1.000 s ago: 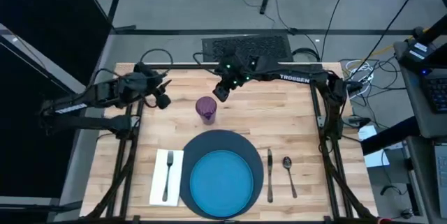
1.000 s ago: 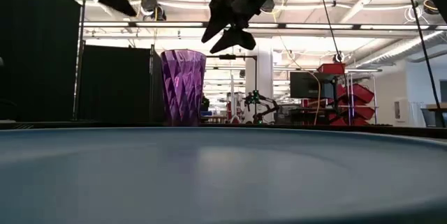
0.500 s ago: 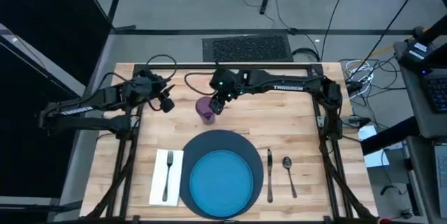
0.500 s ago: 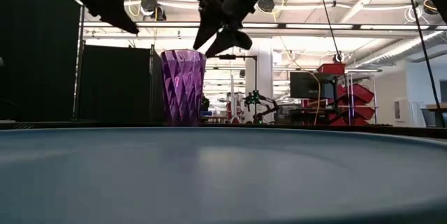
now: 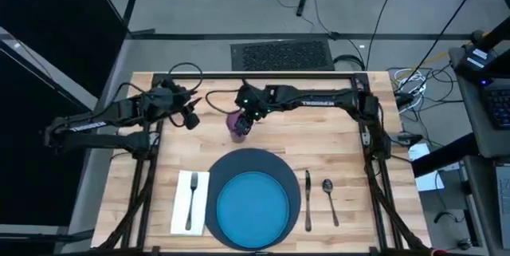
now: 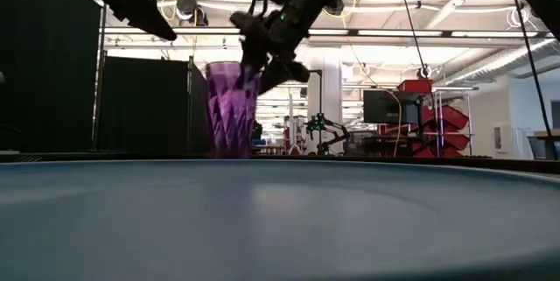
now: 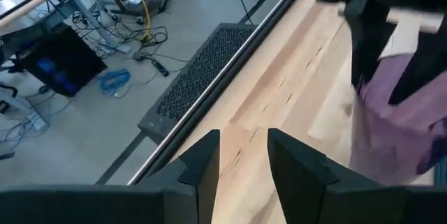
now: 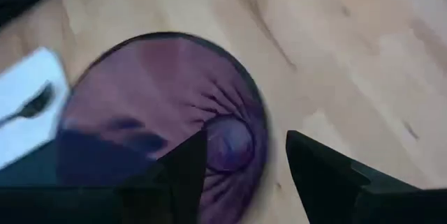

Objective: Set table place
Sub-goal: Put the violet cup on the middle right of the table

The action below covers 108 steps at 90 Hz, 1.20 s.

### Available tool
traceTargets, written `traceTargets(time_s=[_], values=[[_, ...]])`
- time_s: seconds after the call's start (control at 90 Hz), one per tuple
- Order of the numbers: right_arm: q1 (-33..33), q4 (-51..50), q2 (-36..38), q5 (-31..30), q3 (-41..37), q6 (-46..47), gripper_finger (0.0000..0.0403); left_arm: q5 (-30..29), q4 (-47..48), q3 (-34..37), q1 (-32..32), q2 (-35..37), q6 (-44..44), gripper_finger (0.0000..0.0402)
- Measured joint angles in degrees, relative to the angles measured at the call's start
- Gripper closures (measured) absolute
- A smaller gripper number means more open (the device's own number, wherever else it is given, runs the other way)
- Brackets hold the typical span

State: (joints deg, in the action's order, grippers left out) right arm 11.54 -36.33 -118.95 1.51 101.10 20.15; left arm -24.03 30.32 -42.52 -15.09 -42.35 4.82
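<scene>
The purple cup (image 5: 235, 131) stands upright on the table (image 5: 335, 136), beyond the dark round mat (image 5: 291, 178) with the blue plate (image 5: 253, 205) on it. A fork (image 5: 191, 200) lies on the white napkin (image 5: 182, 208) left of the mat. A knife (image 5: 307, 200) and a spoon (image 5: 328, 200) lie to its right. My right gripper (image 8: 244, 147) is open at the cup's rim (image 8: 260, 116), with one finger over the cup's inside and the other outside its wall. My left gripper (image 5: 188, 117) hovers open left of the cup. My right gripper comes at the cup (image 6: 227, 115) from above, slanting down from the table's right, its fingers on either side of the rim's right part. Whether a finger touches the wall, I cannot tell. The cup's base stays on the table.
Bare wood lies between the cup and the mat and along the far edge (image 7: 230, 112). Black frame bars (image 5: 373, 136) run along the table's left and right sides. A dark floor mat (image 5: 280, 53) lies beyond the far edge.
My right gripper has gone toward the table's left and down, from above and right of the cup to its rim, staying open.
</scene>
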Motion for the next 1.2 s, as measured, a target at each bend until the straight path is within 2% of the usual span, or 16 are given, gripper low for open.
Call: traceTargets(time_s=[0.078,0.167,0.222,0.356,0.478,0.556,0.711,0.778,0.878,1.011,1.067,1.2], values=[[-0.01,0.59,-1.1,-0.11,-0.04,-0.93,0.0261,0.0,-0.07,0.0,0.0,0.0,0.07,0.0294],[-0.03,1.51,-1.33,0.06,-0.04,-2.72,0.0352,-0.01,0.1,0.0,0.0,0.0,0.24,0.0294],[-0.04,1.48,-1.33,0.18,0.19,-4.81,0.0383,0.0,0.25,0.0,0.0,0.0,0.24,0.0294],[0.55,-2.48,-1.38,1.14,4.27,-5.98,0.04,-0.02,-0.9,1.14,0.0,0.02,0.41,0.0294],[1.18,-13.57,-1.38,1.36,13.02,-8.4,0.0401,-0.01,-1.74,2.92,0.0,0.0,0.15,0.0294],[1.46,-24.22,-1.38,1.12,20.72,-9.72,0.0402,-0.02,-3.52,4.56,0.0,0.0,0.11,0.0294],[2.13,-52.24,-1.05,-0.59,34.16,-10.7,0.0402,0.81,-7.74,7.88,0.0,0.13,-0.95,0.0294],[2.2,-53.78,2.97,-1.66,30.2,-9.61,0.0402,3.3,-10.99,9.15,0.0,0.17,-1.12,0.0294],[2.02,-53.95,10.61,2.78,21.36,-7.94,0.0402,7.1,-16.77,11.04,0.1,0.15,-1.24,0.0294],[0.52,-52.58,19.63,0.66,7.26,-2.21,0.0403,10.19,-21.42,11.39,0.15,-0.18,-0.12,0.0294],[0.38,-48.79,22.95,0.53,0.65,0.23,0.0403,11.19,-22.42,11.39,0.15,-0.6,-0.05,0.0294],[-0.07,-38.31,28.83,5.74,-14.77,3.42,0.0403,14.41,-24.73,11.35,0.15,-1.02,-0.09,0.0294]])
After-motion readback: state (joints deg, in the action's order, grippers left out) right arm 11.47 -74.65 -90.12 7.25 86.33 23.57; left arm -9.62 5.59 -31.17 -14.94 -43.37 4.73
